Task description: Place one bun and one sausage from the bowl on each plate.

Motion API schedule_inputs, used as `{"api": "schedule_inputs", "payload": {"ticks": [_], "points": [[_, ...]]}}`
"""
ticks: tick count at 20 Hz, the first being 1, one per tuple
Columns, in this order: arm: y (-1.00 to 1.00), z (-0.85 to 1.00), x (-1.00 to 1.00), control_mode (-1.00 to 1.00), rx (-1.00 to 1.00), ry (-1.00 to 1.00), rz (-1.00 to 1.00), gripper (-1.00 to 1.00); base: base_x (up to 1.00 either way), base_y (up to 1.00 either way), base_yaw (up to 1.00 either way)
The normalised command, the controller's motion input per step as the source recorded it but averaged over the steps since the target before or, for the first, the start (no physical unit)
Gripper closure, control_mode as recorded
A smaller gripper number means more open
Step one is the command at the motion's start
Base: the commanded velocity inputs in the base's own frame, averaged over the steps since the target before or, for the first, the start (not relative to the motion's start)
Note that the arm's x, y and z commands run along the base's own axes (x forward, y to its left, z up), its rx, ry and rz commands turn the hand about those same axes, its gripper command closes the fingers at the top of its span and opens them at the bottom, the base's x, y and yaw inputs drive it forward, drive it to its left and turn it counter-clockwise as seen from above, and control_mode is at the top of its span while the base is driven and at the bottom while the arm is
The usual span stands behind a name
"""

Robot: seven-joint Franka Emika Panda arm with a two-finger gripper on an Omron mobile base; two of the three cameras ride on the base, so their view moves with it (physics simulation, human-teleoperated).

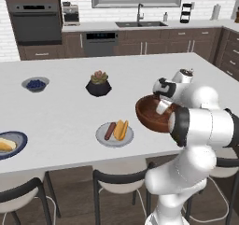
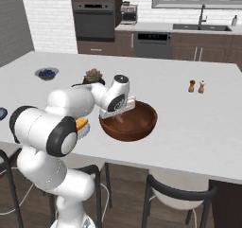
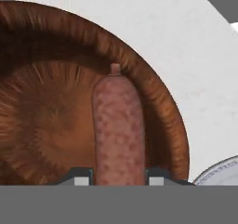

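Observation:
My gripper [image 3: 118, 177] reaches down into the dark reddish-brown bowl [image 1: 148, 116] and is shut on a sausage [image 3: 118, 130], which stands between the two fingertips [image 3: 80, 177] against the bowl's inner wall [image 3: 46, 116]. The hand [image 2: 118, 101] sits over the bowl's left rim [image 2: 134, 127]. To the bowl's left, the light grey plate [image 1: 103, 138] holds a sausage [image 1: 110, 130] and a bun [image 1: 121, 130]. The blue-rimmed plate [image 1: 16, 137] at the far left carries a bun [image 1: 4, 145].
A small grey bowl of blue berries [image 1: 35, 84] and a black plant pot [image 1: 98, 85] stand farther back on the white island. Salt and pepper shakers [image 2: 196, 86] sit to the right. Dark chairs [image 1: 116, 182] line the island's near edge.

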Motion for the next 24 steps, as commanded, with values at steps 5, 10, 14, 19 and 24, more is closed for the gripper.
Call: {"api": "schedule_inputs", "payload": {"ticks": [5, 10, 14, 19, 24], "points": [[0.00, 0.00, 0.00, 1.00, 0.00, 0.00, 0.00, 1.00, -0.90, 0.92, 0.01], [0.00, 0.00, 0.00, 1.00, 0.00, 0.00, 0.00, 1.00, -0.06, 1.00, 0.07], [0.00, 0.00, 0.00, 1.00, 0.00, 0.00, 0.00, 1.00, 0.54, 1.00, 0.00], [0.00, 0.00, 0.00, 1.00, 0.00, 0.00, 0.00, 1.00, 0.95, 1.00, 0.00], [0.41, -0.01, 0.60, -1.00, -0.01, 0.09, 0.07, 1.00, 0.40, 0.30, 0.00]]}}
